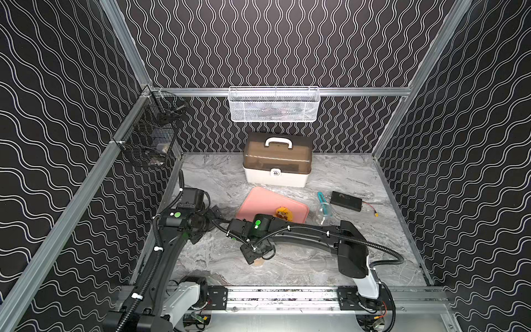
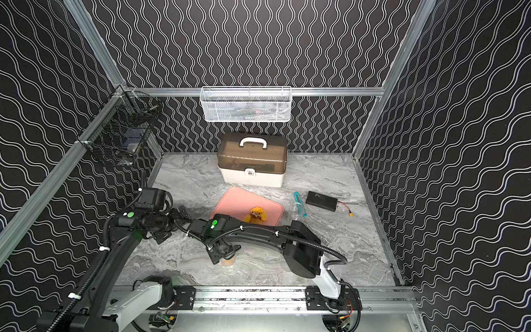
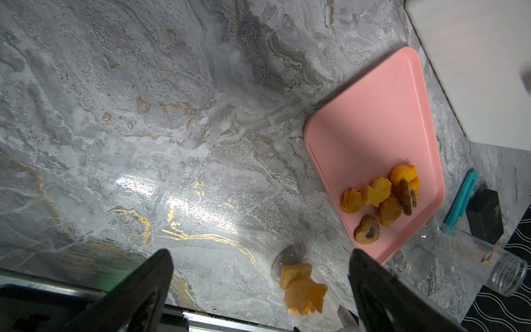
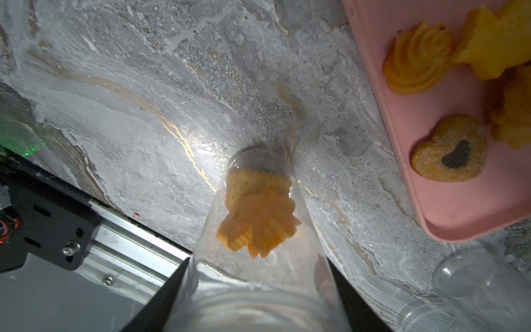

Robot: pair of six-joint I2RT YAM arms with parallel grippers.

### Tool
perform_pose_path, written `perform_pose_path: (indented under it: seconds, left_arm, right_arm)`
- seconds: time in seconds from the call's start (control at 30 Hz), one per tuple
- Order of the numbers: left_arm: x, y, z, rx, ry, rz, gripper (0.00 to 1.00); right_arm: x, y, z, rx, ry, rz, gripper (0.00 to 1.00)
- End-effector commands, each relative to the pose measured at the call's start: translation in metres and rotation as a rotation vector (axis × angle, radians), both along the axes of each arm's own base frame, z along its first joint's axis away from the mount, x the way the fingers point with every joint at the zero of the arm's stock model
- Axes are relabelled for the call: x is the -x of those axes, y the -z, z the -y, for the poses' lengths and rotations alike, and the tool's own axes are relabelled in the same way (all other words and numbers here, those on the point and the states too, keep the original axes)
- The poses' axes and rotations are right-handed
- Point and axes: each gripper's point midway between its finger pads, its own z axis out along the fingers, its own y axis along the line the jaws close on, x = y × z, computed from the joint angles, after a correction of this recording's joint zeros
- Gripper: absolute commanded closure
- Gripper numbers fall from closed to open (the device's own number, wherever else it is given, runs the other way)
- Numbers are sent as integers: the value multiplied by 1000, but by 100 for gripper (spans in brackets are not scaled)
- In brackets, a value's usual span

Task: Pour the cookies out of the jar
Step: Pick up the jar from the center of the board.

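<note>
My right gripper [image 4: 257, 260] pinches the clear plastic jar [image 4: 258, 284], base on the grey marble table [image 4: 115, 86], two orange cookies [image 4: 255, 218] inside; more orange and brown cookies [image 3: 382, 198] heap on the pink tray [image 3: 367, 115]; my left gripper [image 3: 260, 254] holds its fingers spread wide

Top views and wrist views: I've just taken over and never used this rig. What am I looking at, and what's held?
Two robot arms stand at the near edge of the table. Both top views look down from overhead; each wrist view looks along one gripper. The right gripper grips a clear jar standing on the table, cookies at its bottom. The left gripper is open, empty. More cookies lie on the pink tray; nearby are an empty jar standing upright and a black box.
</note>
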Motion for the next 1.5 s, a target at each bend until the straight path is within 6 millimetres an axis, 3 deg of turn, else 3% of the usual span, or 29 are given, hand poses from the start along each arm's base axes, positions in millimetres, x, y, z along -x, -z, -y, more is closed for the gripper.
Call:
perform_pose_path:
  seconds: [0.0,0.27,0.37,0.8,1.07,1.47]
  left_arm:
    - [-3,-3,2,8,20,19,1]
    - [-5,-5,6,29,36,27,1]
    - [-7,-6,9,42,50,33,1]
    - [-19,-16,32,147,142,81,1]
    - [-30,-31,60,287,262,168,1]
    - [-41,-71,114,590,447,349,1]
  right_arm:
    - [2,-4,7,16,14,-3,34]
    - [0,-14,10,-12,25,4,34]
    - [-3,-30,14,-59,44,6,34]
    - [-30,-74,55,-205,161,-3,34]
    - [-51,-109,90,-348,259,-2,34]
    - [-78,-146,144,-605,428,-31,33]
